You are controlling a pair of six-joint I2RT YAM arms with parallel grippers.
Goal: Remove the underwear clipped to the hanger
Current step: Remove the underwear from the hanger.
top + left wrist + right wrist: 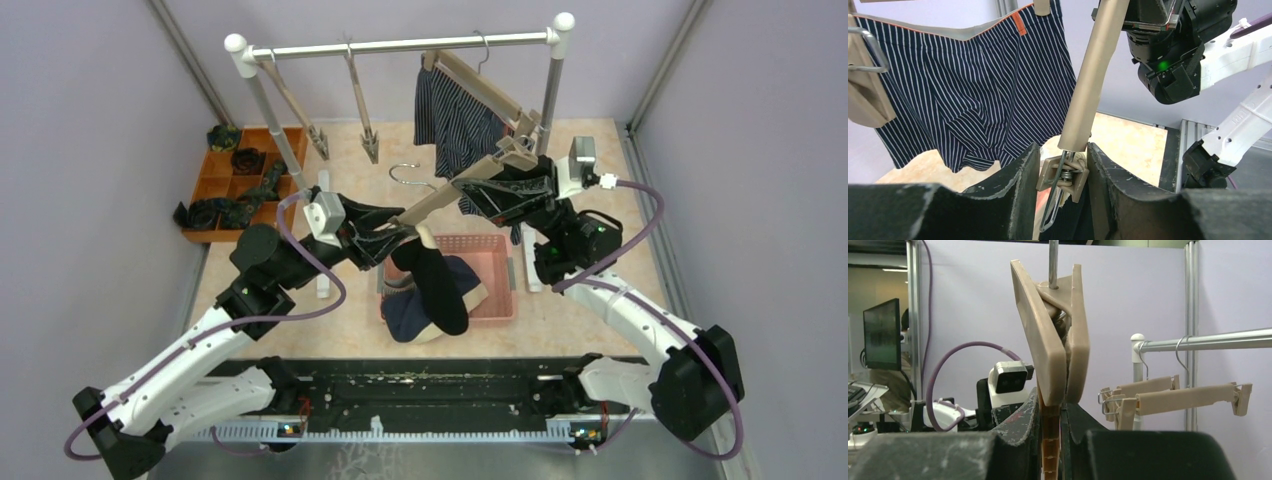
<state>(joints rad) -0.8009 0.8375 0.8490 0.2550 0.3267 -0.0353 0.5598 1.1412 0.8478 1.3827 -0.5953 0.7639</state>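
My left hand [1062, 165] straddles the end clip [1064, 176] of the hanger [1093, 80], half-spread; whether it presses yet I cannot tell.
Just below that clip hangs the black underwear [440, 285], above the basket [505, 300]; my right hand [1050, 410], narrow, pinches the hanger's far end. Next, I judge: squeeze the clip open. The left wrist view shows its spring; only overhead shows the cloth whole.

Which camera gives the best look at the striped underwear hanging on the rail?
The left wrist view: the striped underwear faces it, nearly whole, waistband and orange tag clear. The top view shows it from above, foreshortened, its top edge hidden by its hanger. The right wrist view does not show it.
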